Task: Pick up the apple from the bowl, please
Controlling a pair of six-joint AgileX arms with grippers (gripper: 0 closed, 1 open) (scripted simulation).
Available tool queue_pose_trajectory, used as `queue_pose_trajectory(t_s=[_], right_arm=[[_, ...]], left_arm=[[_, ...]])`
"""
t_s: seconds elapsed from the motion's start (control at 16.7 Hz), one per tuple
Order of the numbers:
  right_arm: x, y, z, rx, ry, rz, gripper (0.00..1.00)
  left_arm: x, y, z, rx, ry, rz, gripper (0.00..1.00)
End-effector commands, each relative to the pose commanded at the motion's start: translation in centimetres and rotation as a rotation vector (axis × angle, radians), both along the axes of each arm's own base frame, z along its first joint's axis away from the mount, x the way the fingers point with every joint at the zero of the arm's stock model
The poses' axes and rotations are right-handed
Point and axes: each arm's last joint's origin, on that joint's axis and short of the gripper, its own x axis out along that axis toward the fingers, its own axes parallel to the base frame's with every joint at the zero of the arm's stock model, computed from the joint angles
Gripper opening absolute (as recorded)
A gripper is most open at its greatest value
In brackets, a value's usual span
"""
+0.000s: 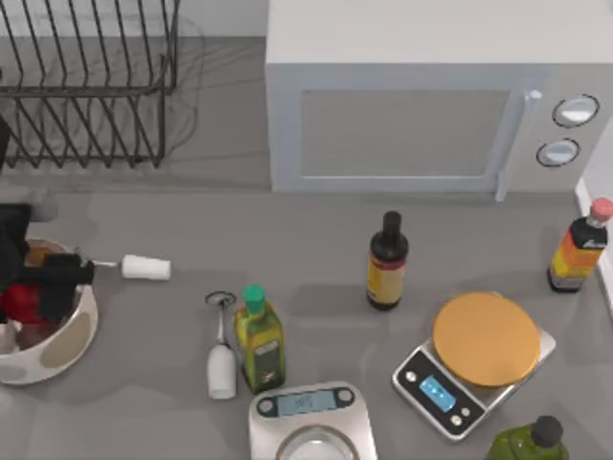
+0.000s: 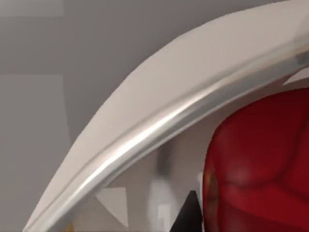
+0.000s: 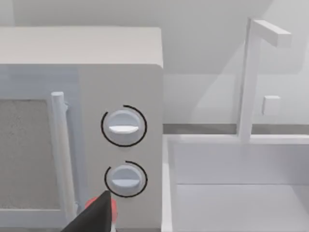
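Note:
The cream bowl [image 1: 69, 347] with tan spots sits at the table's far left edge. Inside it lies the glossy red apple [image 1: 17, 303], partly covered by my left arm. My left gripper [image 1: 43, 278] hangs low over the bowl, directly at the apple. In the left wrist view the apple [image 2: 260, 164] looms very close, just inside the bowl's pale rim [image 2: 145, 130]. A dark part of my right gripper [image 3: 89, 218] shows in the right wrist view, facing the microwave's two knobs.
A wire dish rack [image 1: 86, 81] stands at the back left and a microwave [image 1: 421, 96] at the back. A white-handled utensil, a green-capped oil bottle [image 1: 258, 337], a dark bottle [image 1: 387, 261] and an orange-topped scale [image 1: 484, 356] crowd the middle and right.

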Motion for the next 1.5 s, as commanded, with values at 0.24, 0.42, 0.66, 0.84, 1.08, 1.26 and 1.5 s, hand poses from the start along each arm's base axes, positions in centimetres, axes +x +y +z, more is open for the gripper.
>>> queue_pose_trajectory(t_s=[0.24,0.42,0.66,0.84,1.08,1.26,1.5], right_arm=[[0.0,0.0,0.0,0.0,0.0,0.0,1.0],[0.0,0.0,0.0,0.0,0.0,0.0,1.0],[0.0,0.0,0.0,0.0,0.0,0.0,1.0],[0.0,0.0,0.0,0.0,0.0,0.0,1.0],[0.0,0.0,0.0,0.0,0.0,0.0,1.0],[0.0,0.0,0.0,0.0,0.0,0.0,1.0],[0.0,0.0,0.0,0.0,0.0,0.0,1.0]], left_arm=[[0.0,0.0,0.0,0.0,0.0,0.0,0.7],[0.0,0.0,0.0,0.0,0.0,0.0,0.47],[0.0,0.0,0.0,0.0,0.0,0.0,0.17],[0.0,0.0,0.0,0.0,0.0,0.0,0.0],[0.0,0.0,0.0,0.0,0.0,0.0,0.0],[0.0,0.0,0.0,0.0,0.0,0.0,0.0],[1.2,-0.1,2.4,-0.007,-0.057,-0.002,0.0]])
